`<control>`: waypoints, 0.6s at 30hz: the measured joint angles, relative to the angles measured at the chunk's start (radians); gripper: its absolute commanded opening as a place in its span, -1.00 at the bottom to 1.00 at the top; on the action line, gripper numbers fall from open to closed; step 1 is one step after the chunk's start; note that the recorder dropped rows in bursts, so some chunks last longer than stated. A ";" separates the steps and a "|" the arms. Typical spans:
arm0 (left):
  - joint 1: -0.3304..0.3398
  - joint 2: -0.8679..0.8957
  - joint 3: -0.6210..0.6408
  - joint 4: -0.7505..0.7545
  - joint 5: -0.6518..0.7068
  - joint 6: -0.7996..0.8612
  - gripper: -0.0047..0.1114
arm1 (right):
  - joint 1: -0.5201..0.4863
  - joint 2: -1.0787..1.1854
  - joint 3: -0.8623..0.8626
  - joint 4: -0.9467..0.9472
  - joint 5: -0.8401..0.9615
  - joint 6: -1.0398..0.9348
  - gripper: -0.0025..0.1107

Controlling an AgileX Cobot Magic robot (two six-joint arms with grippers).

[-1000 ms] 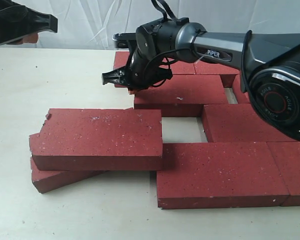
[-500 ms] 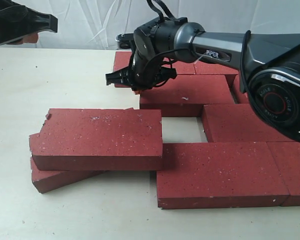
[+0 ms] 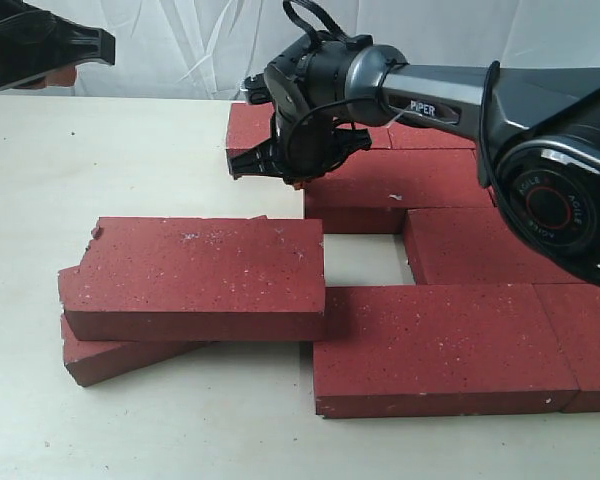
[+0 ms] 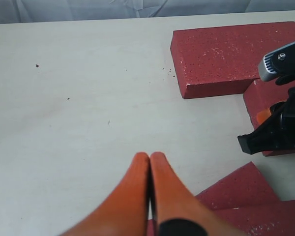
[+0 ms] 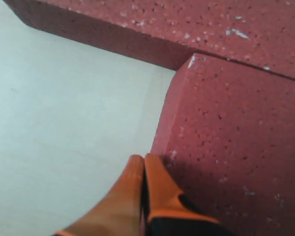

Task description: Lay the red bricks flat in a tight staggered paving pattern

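Note:
Several red bricks lie flat on the pale table. My right gripper (image 3: 296,182) is shut with nothing in it, its fingertips (image 5: 143,160) pressed against the left end of a middle-row brick (image 3: 400,185) (image 5: 236,147). Behind that brick lies a back-row brick (image 3: 255,130) (image 5: 187,24). At the near left one brick (image 3: 205,270) rests on top of a tilted brick (image 3: 110,355). A front brick (image 3: 430,340) and a right middle brick (image 3: 470,245) lie flat. My left gripper (image 3: 60,72) (image 4: 150,156) hovers shut and empty over bare table at the far left.
A small rectangle of bare table (image 3: 365,258) shows between the stacked brick, the front brick and the middle bricks. Another brick (image 3: 585,340) lies at the front right edge. A white cloth hangs behind the table. The right arm (image 3: 500,95) spans the back bricks.
My right gripper has moved to the right, and the middle-row brick has slid right with it, closing the slot at its right end. The left gripper has not moved.

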 measured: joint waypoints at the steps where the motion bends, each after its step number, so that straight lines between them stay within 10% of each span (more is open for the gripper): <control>1: 0.000 0.000 0.000 0.000 0.000 0.000 -0.92 | 0.001 0.000 0.000 -0.002 0.000 0.000 -0.97; 18: 0.000 0.000 0.000 0.000 0.000 0.000 -0.92 | -0.009 -0.003 0.000 0.108 -0.092 -0.017 -0.97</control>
